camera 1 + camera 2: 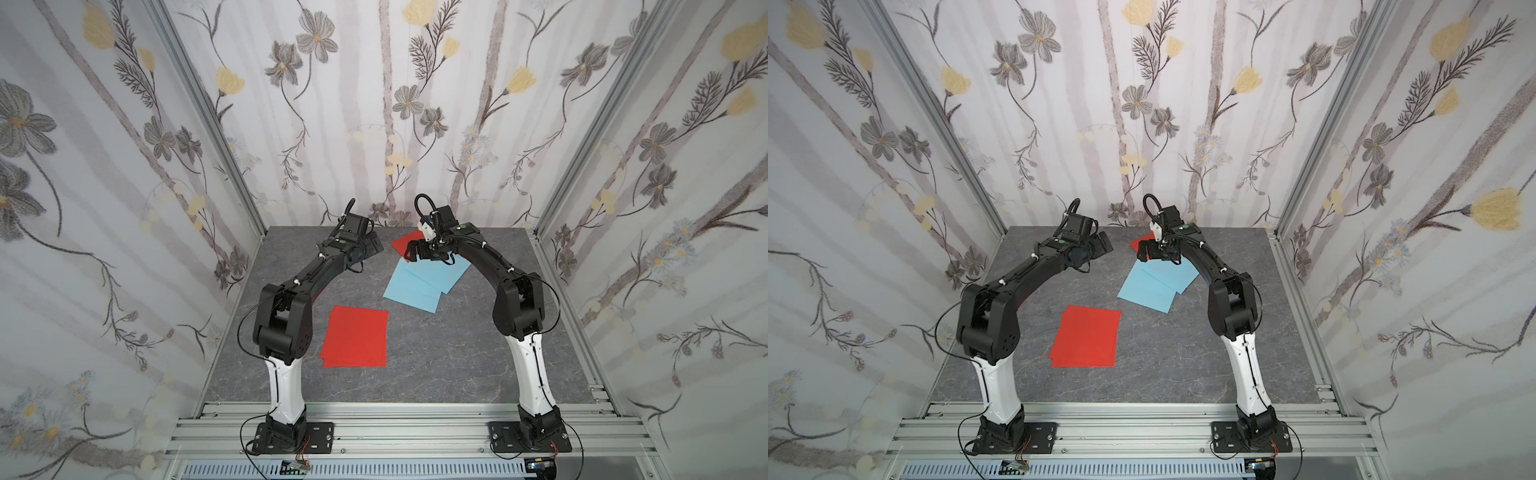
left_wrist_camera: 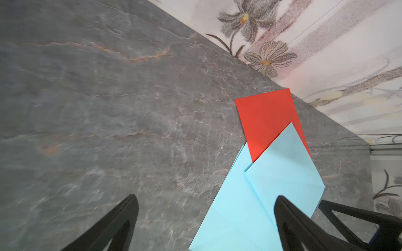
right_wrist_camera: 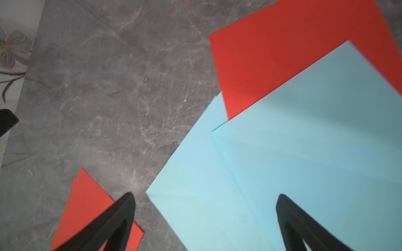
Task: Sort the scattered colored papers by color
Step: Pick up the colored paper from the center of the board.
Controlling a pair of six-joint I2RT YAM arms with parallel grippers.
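Right gripper (image 3: 205, 193) spread wide over blue papers (image 3: 304, 141).

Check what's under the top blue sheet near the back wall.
A red sheet and a second blue sheet stick out from under the top blue sheet. How far they run beneath is covered.

Overhead stereo pair, wrist views share papers (image 2: 282, 173)

Thin, smooth, matt red paper sheets (image 1: 355, 336) lie at eight o'clock from the table's middle, and equally matt sky-blue paper sheets (image 1: 419, 286) at one o'clock. The grey veined stone-look tabletop (image 1: 457, 353) is dull. Ribbed silvery metal rails (image 1: 395, 432) run at six o'clock.
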